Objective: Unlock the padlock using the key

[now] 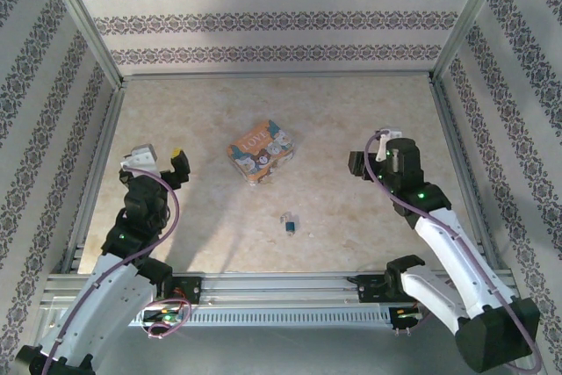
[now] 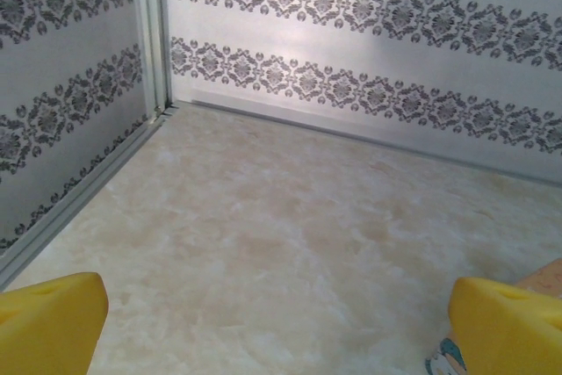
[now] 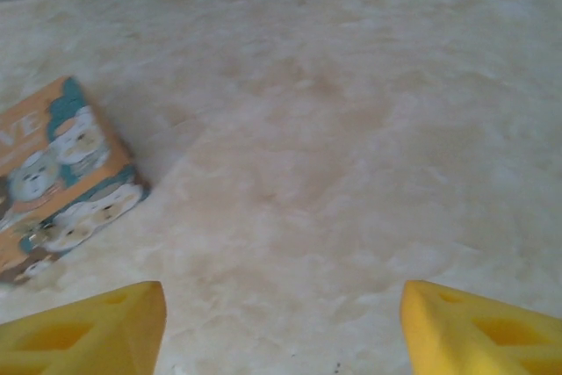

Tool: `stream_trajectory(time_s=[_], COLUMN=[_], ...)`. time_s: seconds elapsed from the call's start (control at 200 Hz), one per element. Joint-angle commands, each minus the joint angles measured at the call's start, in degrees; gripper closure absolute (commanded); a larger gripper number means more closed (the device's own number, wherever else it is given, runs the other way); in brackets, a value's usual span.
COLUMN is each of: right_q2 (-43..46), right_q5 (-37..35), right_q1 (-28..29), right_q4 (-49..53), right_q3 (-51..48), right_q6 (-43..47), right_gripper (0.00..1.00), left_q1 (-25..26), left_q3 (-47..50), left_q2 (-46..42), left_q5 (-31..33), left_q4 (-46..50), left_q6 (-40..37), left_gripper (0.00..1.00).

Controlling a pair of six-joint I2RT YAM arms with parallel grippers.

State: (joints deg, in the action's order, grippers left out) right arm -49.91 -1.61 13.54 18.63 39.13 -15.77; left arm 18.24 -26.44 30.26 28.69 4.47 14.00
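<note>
The pale table [image 1: 351,129] is spread across the middle of the top view. The left gripper [image 2: 279,331] is held wide open and empty, its yellow fingers [image 2: 48,322] seen in the bottom corners. The right gripper [image 3: 285,331] is also held open, with nothing in it. The padlock [image 1: 260,153] is laid flat near the table's centre. The key [image 1: 287,222] is laid below it, not touching.

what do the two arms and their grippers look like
The left arm and right arm have white shells on the long links and black joints, each with a small green light. A purple cable loops along each arm. The left gripper and right gripper end in yellow wedge-shaped fingers; the right ones show moulded hollows.
</note>
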Motion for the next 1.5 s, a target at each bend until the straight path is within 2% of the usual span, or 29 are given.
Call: stream_trajectory(time_s=[0.0, 0.16, 0.295, 0.545, 0.775, 1.014, 1.099, 1.494], right_q2=[1.4, 0.6, -1.9, -7.7, -12.5, -18.6, -21.8, -30.8], right_q5=[0.0, 0.0, -2.0, -0.7, 0.4, 5.5, 7.1, 12.4], right_q1=[-3.9, -7.1, -7.5, -8.9, -9.4, -10.9, -11.6, -15.5], right_q4=[-8.3, -18.9, -26.6, -41.5, -52.4, -61.0, -66.7, -77.1], right_q3=[-4.9, -12.0, -16.1, -21.8, -25.0, -24.5, -24.5, -24.1], right_q6=[1.0, 4.9, 8.8, 10.5, 11.8, 13.5, 14.0, 14.6], right_gripper=[0.19, 0.02, 0.01, 0.02, 0.02, 0.01, 0.02, 0.02], left_q1=[-1.0, -1.6, -2.2, -3.7, -4.7, -7.7, -9.4, -11.5], left_q3=[2.4, 5.0, 7.5, 9.0, 9.2, 9.9, 10.7, 11.0], left_q2=[0.2, 3.7, 8.1, 15.9, 18.7, 20.6, 23.1, 34.1], left_q5=[3.9, 5.0, 4.3, 3.1, 1.9, 0.6, -0.9, -4.4], left_q4=[-3.1, -5.9, -11.2, -18.3, -21.7, -24.2, -27.0, -36.6], left_q6=[-1.5, -2.2, -3.5, -6.5, -6.8, -6.8, -7.6, -9.3], left_gripper=[0.01, 0.01, 0.01, 0.01, 0.01, 0.01, 0.01, 0.01])
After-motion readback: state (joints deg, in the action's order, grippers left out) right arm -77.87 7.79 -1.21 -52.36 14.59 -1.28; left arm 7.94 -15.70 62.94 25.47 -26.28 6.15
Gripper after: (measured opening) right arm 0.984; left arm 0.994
